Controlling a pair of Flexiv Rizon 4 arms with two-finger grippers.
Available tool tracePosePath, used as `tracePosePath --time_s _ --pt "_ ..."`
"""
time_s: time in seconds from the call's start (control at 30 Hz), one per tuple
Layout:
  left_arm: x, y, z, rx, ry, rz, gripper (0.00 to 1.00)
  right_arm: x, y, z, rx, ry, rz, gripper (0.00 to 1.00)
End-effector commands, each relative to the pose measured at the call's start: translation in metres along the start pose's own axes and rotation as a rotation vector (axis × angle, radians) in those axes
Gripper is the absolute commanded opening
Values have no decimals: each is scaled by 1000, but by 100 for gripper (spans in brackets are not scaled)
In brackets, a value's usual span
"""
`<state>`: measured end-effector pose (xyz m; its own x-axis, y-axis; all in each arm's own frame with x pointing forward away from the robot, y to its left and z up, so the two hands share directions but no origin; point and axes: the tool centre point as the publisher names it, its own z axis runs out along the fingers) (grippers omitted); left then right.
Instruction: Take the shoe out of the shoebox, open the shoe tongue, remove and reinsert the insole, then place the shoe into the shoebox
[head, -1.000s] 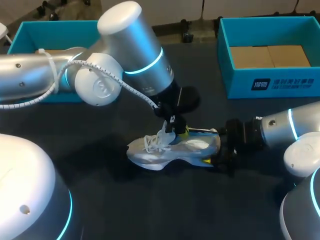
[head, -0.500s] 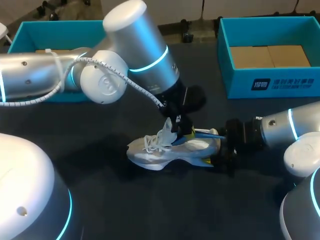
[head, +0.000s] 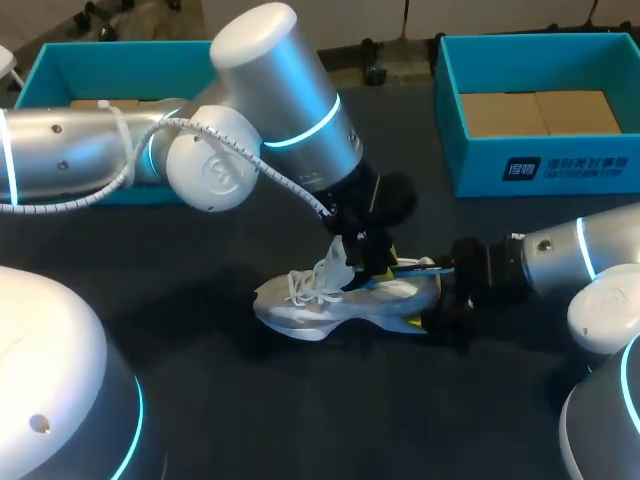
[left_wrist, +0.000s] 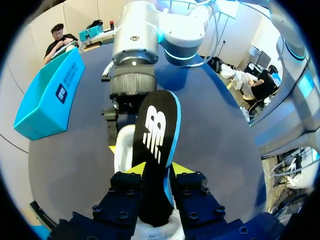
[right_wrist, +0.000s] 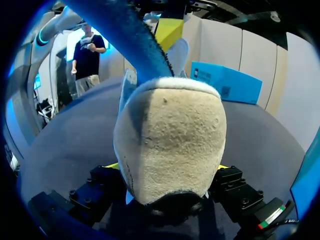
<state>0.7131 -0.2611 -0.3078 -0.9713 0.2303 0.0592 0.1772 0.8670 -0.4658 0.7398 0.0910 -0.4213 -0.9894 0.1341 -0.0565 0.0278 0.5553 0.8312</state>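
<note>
A white sneaker stands upright on the dark table, toe to the left. My right gripper is shut on its heel; in the right wrist view the beige heel fills the gap at my right gripper. My left gripper hangs over the shoe's opening, beside the raised tongue. It is opening and letting go of the black, blue-edged insole, which slants down into the white shoe toward the toe. In the left wrist view the insole is in the gap at my left gripper.
A teal shoebox with a cardboard floor stands at the back right. A second teal box sits at the back left, partly behind my left arm. My right arm lies to the right of the left gripper.
My left arm has shifted slightly right, bringing the insole closer over the shoe's heel end. Shoe and right arm have stayed put.
</note>
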Motion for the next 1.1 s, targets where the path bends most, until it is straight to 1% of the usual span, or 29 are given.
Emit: tracePosePath --time_s 0.03,0.2,0.27,0.37,0.43,0.47,0.53,0.57,0.63,0.77,0.87,0.93,1.1 --pt "6 5 -2 26 -32 18 33 1 0 1 4 -2 0 0" --pt "9 6 -1 23 -75 63 43 1 0 1 4 -2 0 0" --pt "11 6 -1 22 -111 85 44 1 0 1 4 -2 0 0" --pt "14 6 -1 25 -121 99 46 1 0 1 4 -2 0 0" --pt "14 5 -1 29 -130 105 50 1 0 1 4 -2 0 0" --pt "14 4 1 27 -149 114 56 1 0 1 4 -2 0 0" --pt "15 3 3 27 -162 123 60 1 0 1 4 -2 0 0" --pt "15 3 4 27 -179 131 59 1 0 1 4 -2 0 0" --pt "15 4 7 29 -213 144 62 1 0 1 4 -2 0 0" --pt "12 4 11 33 -239 134 59 1 0 1 4 -2 0 0" --pt "10 3 16 34 -274 136 51 1 0 1 4 -2 0 0" --pt "8 3 19 35 -279 132 48 1 0 1 4 -2 0 0" --pt "4 1 26 32 -300 127 47 1 0 1 4 -2 0 0"
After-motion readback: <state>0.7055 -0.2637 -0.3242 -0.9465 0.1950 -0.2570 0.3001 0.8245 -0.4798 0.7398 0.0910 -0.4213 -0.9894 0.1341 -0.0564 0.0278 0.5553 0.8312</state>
